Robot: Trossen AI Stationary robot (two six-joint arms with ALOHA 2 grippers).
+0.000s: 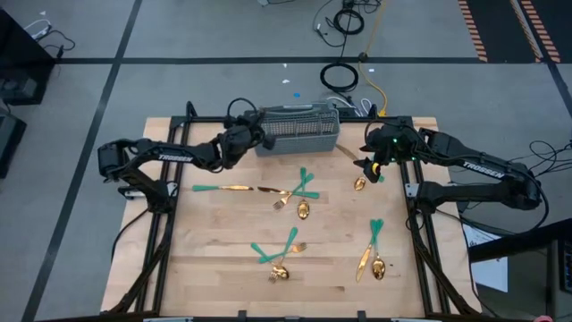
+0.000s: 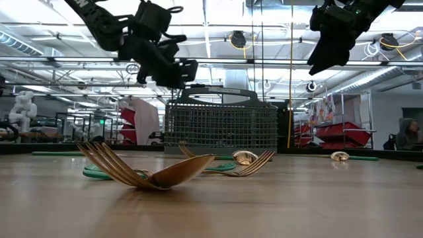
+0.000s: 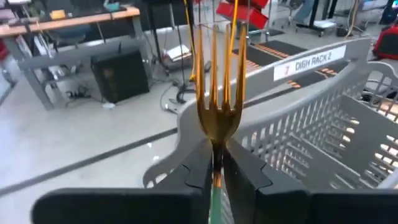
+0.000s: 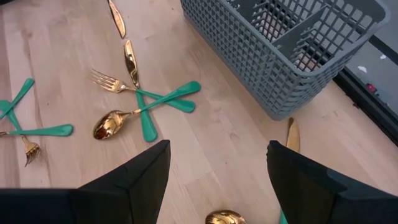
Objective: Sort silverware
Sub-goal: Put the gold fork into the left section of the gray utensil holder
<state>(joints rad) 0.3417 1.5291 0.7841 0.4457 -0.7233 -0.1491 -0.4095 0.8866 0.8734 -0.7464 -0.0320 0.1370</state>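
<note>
A gold fork with a teal-green handle is clamped between the fingers of the left tool, held tines-up at the left end of the grey wire-mesh caddy in the upper centre of the high view. The right tool is held with fingers apart above the light wooden tabletop, right of the caddy, over a gold spoon. Other gold, teal-handled spoons and forks are scattered across the middle and lower tabletop.
</note>
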